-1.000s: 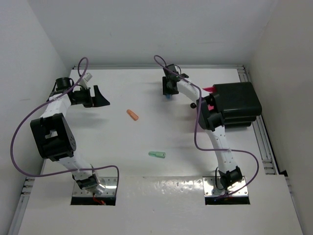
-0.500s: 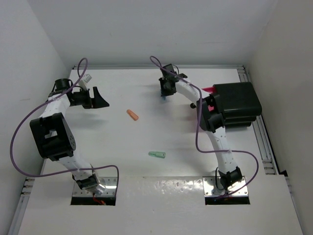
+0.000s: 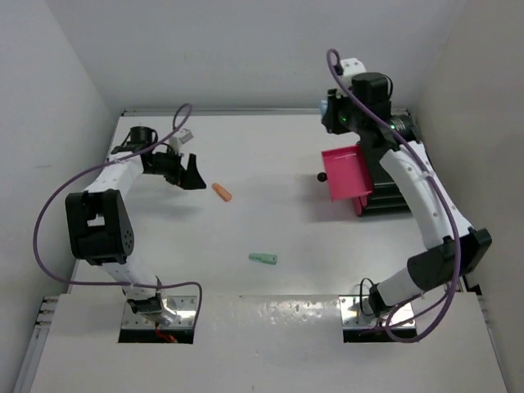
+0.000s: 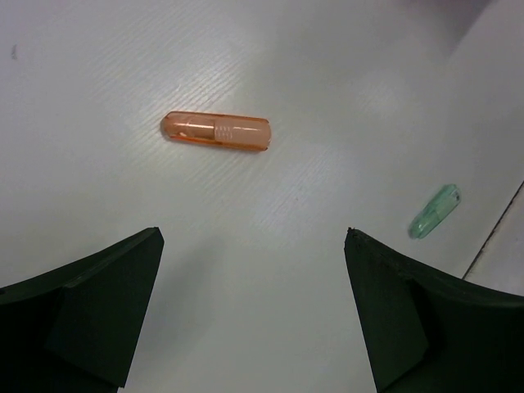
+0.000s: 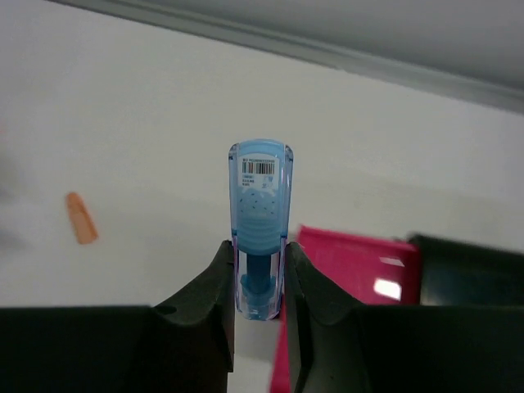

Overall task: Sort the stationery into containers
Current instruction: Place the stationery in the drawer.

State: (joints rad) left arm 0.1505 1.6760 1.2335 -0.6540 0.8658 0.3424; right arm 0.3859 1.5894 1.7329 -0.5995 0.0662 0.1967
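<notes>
A mint piece (image 3: 263, 259) lies nearest on the worktop (image 3: 246, 229). Beyond it, an orange piece (image 3: 222, 191) lies just ahead of the left pincer (image 3: 193, 173), whose jaws stand wide apart. Farther back, the raised right pincer (image 5: 258, 250) is clamped on a blue piece (image 5: 260, 205) near the open magenta drawer (image 3: 344, 173).

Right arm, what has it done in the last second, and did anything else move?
The right gripper closed on the blue piece at the far middle of the table, lifted it and swung right toward the open magenta drawer. The left gripper, open, moved right toward the orange piece. The orange piece, mint piece and drawer stayed put.
</notes>
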